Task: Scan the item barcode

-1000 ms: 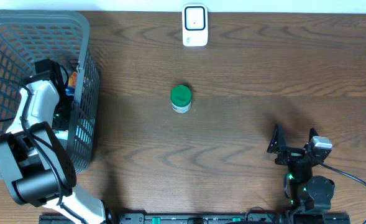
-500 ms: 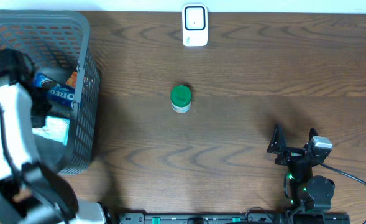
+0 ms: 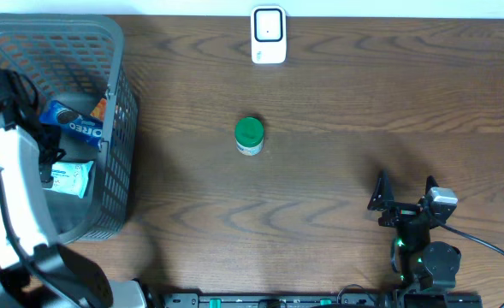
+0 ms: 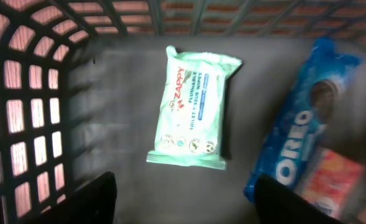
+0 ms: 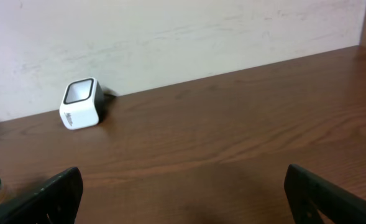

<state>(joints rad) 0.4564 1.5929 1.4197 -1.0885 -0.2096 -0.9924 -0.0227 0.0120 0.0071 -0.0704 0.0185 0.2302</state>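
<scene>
Basket contents, left wrist view only: you are looking at a pale green wipes pack [image 4: 195, 109] with red and blue lettering, lying flat on the basket [image 3: 119, 111] floor, its long side running up and down the frame. A blue Oreo pack [image 4: 301, 124] is lying just to its right, and a red packet [image 4: 335, 180] is tucked at that pack's lower end. From overhead these are showing only as small shapes beside the left arm. The overhead and right wrist views are giving you the table [image 3: 337, 128], with the white scanner [image 3: 268, 35] at the far edge and a green-lidded jar [image 3: 249, 135] standing apart near the middle. The left gripper [image 4: 189, 202] is hanging above the wipes pack with its fingers spread and nothing between them. The right gripper [image 3: 403, 195] is sitting wide apart and empty at the near right. Since a second ago, the left arm is standing farther left in the basket, uncovering the wipes pack; the jar, scanner and right gripper are staying put.
</scene>
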